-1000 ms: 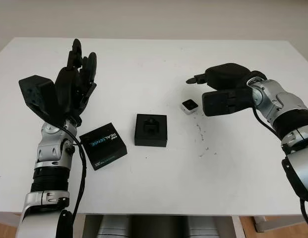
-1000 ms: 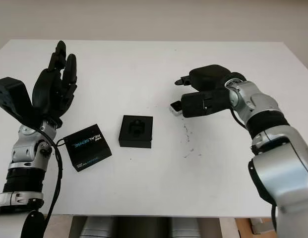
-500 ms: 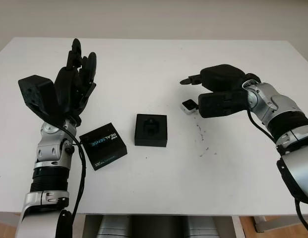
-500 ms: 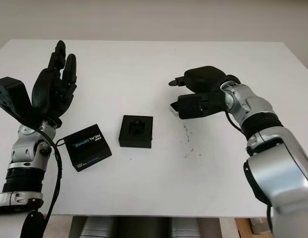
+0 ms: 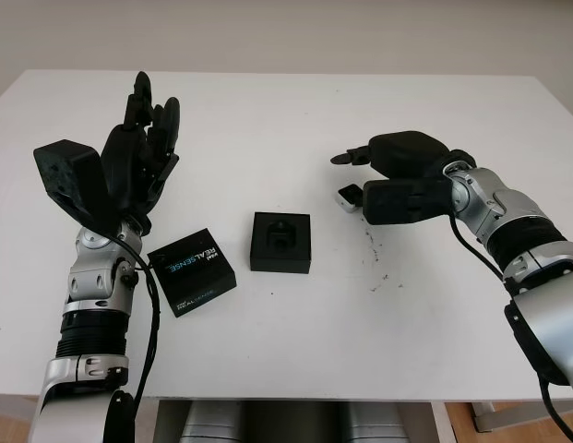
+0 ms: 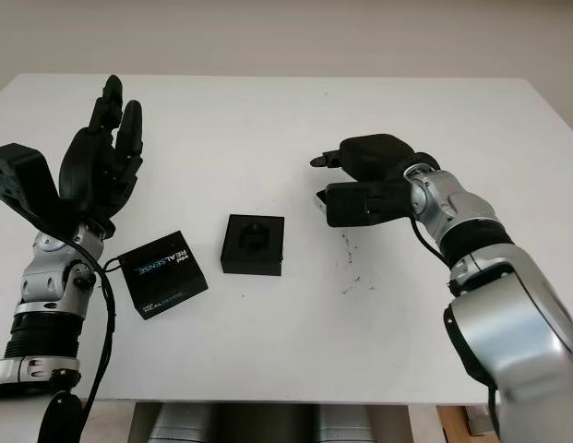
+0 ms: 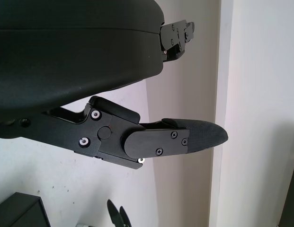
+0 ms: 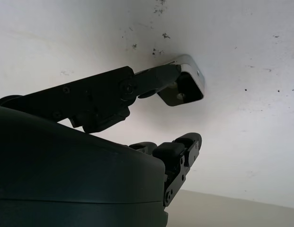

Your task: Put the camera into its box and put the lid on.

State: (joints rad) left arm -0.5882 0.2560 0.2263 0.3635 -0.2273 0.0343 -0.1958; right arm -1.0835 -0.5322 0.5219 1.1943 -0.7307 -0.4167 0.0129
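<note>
The right hand (image 5: 397, 180) reached the small camera (image 5: 348, 196), fingers apart, one finger (image 8: 137, 85) touching it. The left hand (image 5: 129, 166) stood raised and open above the lid (image 5: 191, 270), beside the box (image 5: 280, 242).

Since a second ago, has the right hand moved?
Yes. The right hand has shifted left toward the box, fingers still apart at the camera.

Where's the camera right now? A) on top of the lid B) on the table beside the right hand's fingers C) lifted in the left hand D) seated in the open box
B: the camera sits on the table, the right hand's fingers still apart beside it, right of the open box.
</note>
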